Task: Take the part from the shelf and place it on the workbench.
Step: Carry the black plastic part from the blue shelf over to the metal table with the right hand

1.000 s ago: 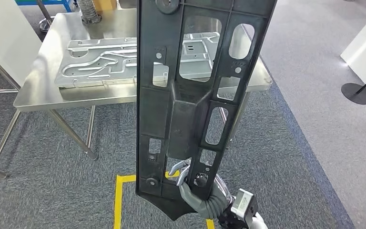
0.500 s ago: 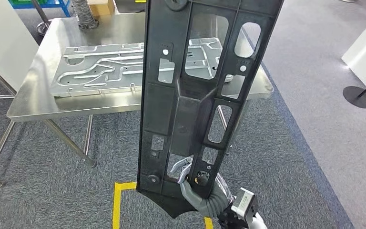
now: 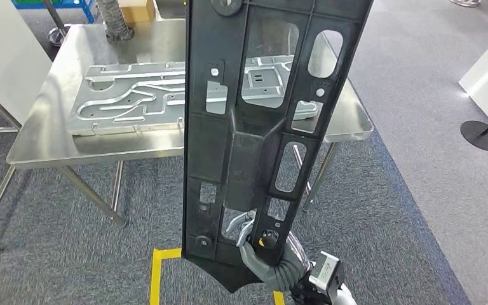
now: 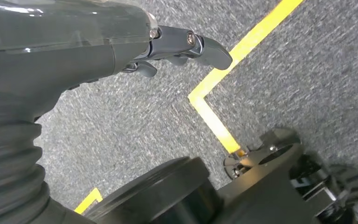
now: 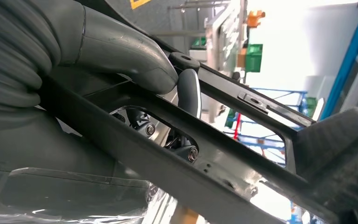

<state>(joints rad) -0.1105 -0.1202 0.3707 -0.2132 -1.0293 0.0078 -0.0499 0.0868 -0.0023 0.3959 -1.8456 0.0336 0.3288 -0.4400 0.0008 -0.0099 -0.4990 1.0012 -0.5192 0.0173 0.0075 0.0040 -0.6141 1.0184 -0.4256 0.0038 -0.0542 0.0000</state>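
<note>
1. Head view: the part [image 3: 254, 127], a long black plastic frame with many cut-out windows, stands nearly upright in front of the camera. Its long axis runs from the tapered lower end near the yellow floor tape [image 3: 155, 273] up past the picture's top edge, leaning slightly to the right.
2. The right hand [image 3: 254, 244] grips the part at that lower end, fingers hooked through a cut-out.
3. Beyond the part stands the workbench [image 3: 51, 121], a steel table on a grey carpet. A flat stamped metal panel [image 3: 127, 101] lies on the workbench, partly hidden by the part. The part is held in the air, nearer the camera than the workbench and not touching it.
4. No readable writing shows on the part.
5. Left wrist view: the left hand [image 4: 168, 44] hangs over the grey carpet above a corner of the yellow floor tape [image 4: 214, 116]. It holds nothing, with its dark fingers loosely bent.
6. Right wrist view: the right hand [image 5: 135, 65] is clamped around a bar of the part [image 5: 242, 154], its thick grey thumb pressed over the bar's edge.
</note>
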